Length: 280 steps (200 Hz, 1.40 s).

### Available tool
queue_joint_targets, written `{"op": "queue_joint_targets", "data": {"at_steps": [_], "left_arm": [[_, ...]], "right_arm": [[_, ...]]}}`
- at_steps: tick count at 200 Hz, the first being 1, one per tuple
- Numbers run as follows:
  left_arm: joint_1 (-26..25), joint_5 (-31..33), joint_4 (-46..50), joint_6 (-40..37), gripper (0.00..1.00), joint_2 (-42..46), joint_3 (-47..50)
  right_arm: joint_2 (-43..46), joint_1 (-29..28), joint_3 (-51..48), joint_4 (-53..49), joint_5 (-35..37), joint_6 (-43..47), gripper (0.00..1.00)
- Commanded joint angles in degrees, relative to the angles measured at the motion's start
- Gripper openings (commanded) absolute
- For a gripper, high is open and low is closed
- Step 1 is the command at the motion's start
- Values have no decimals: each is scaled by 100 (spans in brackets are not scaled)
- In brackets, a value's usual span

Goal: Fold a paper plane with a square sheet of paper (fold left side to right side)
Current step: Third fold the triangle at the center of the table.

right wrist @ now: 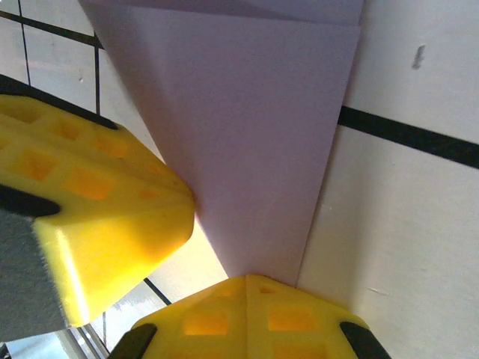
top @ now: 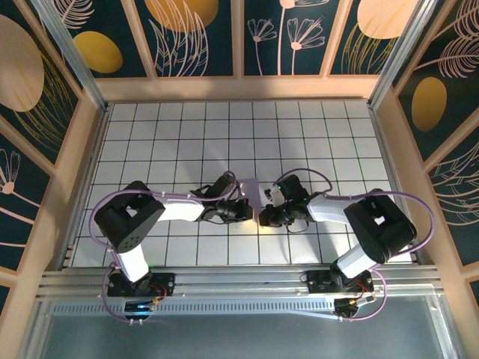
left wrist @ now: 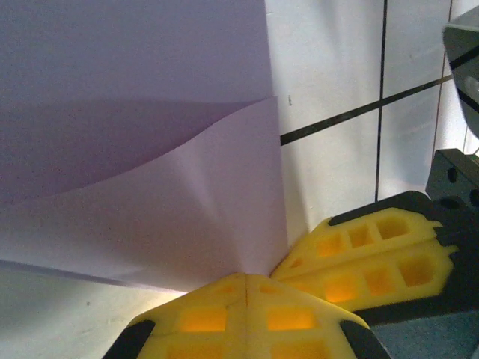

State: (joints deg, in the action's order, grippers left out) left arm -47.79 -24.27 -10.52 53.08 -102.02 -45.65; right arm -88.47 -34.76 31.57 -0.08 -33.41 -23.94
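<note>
at left end effector (left wrist: 245,280) and right end effector (right wrist: 247,280) tips lies paper (right wrist: 247,134).

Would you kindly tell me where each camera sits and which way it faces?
Top external: above and behind the arms, looking down at the table; both arms show, left end effector and right end effector meeting at the paper.
Left wrist: on the left arm, facing down along its own shut yellow fingers at the paper.
Right wrist: likewise on the right arm, fingers shut.
Shared: both wrist views show the paper's tip and the other arm's fingers.
</note>
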Motion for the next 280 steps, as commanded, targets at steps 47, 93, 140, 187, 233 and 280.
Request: {"op": "queue_joint_targets", "data": {"at_steps": [47,93,140,187,233,280], "left_arm": [[-15,-117,-244,91,3,-158,-172],[-18,-140,-173,95,2,-249,-270],[-20,101,130,159,1,-294,-291],[-20,330,393,188,0,-352,-303],[24,560,647,226,0,-411,-322],[207,796,762,251,0,-313,-247]], "right_arm": [[-334,-73,-49,-554,722,109,0],[-364,-66,-28,-590,748,127,0],[-373,-71,-40,-616,766,125,0],[-382,-69,-24,-718,766,162,0],[-377,-74,-17,-806,757,197,0],[-373,-71,-1,-876,800,213,0]]}}
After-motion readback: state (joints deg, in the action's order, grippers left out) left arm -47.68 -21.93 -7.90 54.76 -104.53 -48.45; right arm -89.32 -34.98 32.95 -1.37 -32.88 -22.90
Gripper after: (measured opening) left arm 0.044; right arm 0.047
